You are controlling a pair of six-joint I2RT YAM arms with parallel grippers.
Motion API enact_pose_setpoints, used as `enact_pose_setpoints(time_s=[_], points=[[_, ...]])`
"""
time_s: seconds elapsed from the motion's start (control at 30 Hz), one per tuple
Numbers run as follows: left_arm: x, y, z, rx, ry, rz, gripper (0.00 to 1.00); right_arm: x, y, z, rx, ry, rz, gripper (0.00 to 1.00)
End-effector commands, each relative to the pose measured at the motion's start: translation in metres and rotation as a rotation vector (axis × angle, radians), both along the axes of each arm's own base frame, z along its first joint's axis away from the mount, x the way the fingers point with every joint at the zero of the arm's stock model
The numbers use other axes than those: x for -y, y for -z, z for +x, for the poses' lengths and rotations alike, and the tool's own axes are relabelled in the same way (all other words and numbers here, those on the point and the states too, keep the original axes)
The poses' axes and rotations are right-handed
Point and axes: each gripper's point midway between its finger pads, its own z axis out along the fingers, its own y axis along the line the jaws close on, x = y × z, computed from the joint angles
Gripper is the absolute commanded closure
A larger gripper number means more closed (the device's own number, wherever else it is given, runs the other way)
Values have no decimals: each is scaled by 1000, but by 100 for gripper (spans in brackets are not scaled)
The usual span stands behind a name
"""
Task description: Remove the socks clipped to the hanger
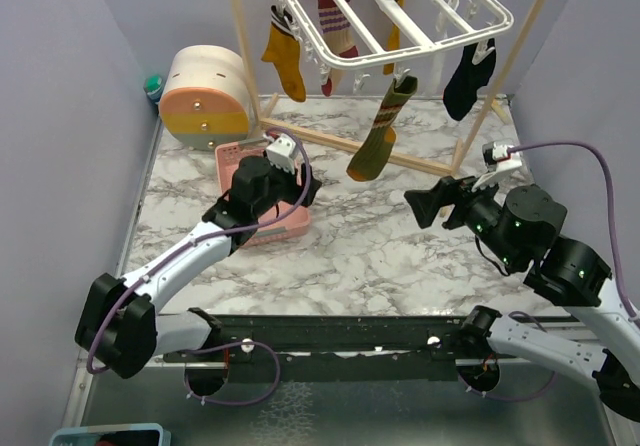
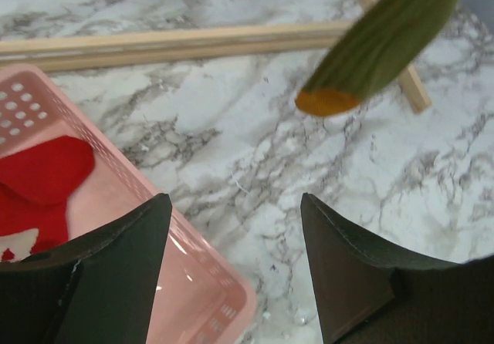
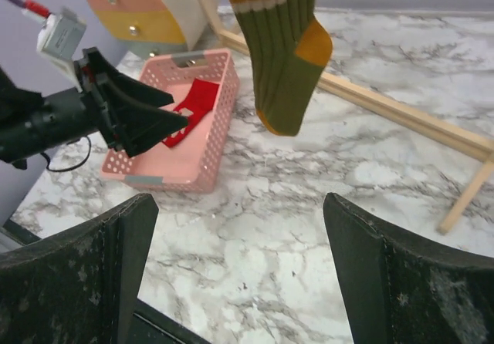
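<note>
Olive ribbed sock [image 1: 378, 136], orange-toed, hangs clipped to the white plastic hanger [image 1: 300, 16], between and just beyond both pincers. The left gripper [image 2: 233, 199], over a pink perforated basket [image 3: 220, 120], and the right gripper [image 3: 239, 201], above marble, both gape empty.

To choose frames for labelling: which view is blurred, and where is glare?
Left wrist: the olive sock is out of focus, and the pink basket shows glare. Right wrist: that sock is sharp. Top external: evenly lit.
</note>
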Motion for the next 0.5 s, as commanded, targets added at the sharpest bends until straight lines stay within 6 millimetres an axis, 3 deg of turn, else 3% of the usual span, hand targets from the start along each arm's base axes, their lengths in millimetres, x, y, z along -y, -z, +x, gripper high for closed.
enact_pose_setpoints(time_s=[0.0, 0.13, 0.3, 0.47], points=[[10, 11, -20, 146, 97, 56, 30, 24, 43, -11, -135, 65, -119, 5], [22, 11, -19, 216, 160, 53, 30, 23, 49, -15, -161, 59, -101, 5], [46, 19, -4, 296, 247, 46, 30, 10, 45, -15, -159, 12, -58, 5], [79, 3, 2, 443, 368, -50, 28, 2, 44, -14, -157, -16, -66, 5]])
